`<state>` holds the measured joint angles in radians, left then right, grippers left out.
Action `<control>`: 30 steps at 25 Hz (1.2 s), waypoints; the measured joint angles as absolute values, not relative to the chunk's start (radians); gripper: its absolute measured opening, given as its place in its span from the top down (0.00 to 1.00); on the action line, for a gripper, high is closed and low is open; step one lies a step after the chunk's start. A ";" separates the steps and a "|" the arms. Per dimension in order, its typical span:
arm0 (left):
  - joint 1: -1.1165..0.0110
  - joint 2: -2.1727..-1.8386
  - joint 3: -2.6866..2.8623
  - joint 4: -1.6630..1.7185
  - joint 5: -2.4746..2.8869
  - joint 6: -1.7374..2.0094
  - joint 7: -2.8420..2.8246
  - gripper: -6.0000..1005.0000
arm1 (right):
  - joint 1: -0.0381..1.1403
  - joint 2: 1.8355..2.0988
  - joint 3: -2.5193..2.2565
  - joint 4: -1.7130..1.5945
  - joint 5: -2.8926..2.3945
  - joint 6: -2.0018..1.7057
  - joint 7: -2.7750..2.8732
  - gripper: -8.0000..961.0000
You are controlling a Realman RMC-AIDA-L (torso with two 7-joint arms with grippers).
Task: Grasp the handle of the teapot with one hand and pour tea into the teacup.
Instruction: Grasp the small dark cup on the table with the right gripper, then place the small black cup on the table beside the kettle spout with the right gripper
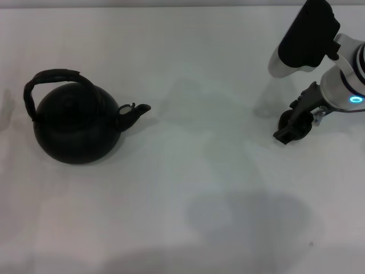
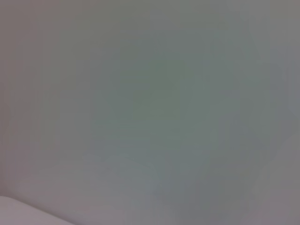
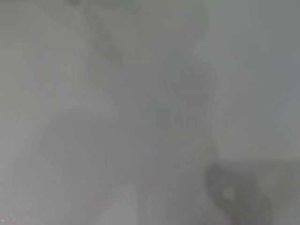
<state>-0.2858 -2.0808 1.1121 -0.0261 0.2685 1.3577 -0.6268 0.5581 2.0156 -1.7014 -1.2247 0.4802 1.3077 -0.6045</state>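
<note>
Sitting on the left side of the plain white tabletop (image 1: 188, 188) in the head view is the large round black bulbous teapot (image 1: 74, 128); it stands upright, its short stubby spout (image 1: 135, 112) pointing toward the right, and its dark, flat, rough arched handle (image 1: 48, 80) loops over the top, leaning a little toward the left; nothing touches the pot or the handle.

Well apart from it, on the far right side of the table, is the right gripper (image 1: 292, 127), a black claw at the end of the white and black right arm (image 1: 336, 63), which reaches in from the upper right corner; a small blue ring of light glows on the arm near the wrist; the claw hangs low over the table, pointing down and toward the left; a small round dark shape sits at its tip, and whether that is the tiny black teacup or part of the claw cannot be told; whether the claw is open or closed cannot be told either.

A wide stretch of bare table lies between the spout and the claw.

Both wrist views are pale grey blurs; the right wrist view has only a vague dark smudge in one corner; no left gripper appears in any view.
</note>
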 joint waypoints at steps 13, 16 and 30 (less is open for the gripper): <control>-0.287 -2.080 1.112 -0.022 0.268 1.357 -0.627 0.13 | 0.564 2.016 -1.699 -1.223 0.441 1.343 -0.586 0.21; -0.287 -2.080 1.112 -0.022 0.268 1.357 -0.627 0.13 | 0.576 2.016 -1.697 -1.240 0.444 1.364 -0.586 0.22; -0.297 -2.081 1.112 -0.024 0.269 1.358 -0.627 0.13 | 0.811 2.028 -2.007 -1.222 0.683 1.323 -0.571 0.23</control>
<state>-0.2965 -2.0814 1.1122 -0.0241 0.2685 1.3577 -0.6273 0.8105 2.0277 -2.0073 -1.2217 0.6827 1.3229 -0.5709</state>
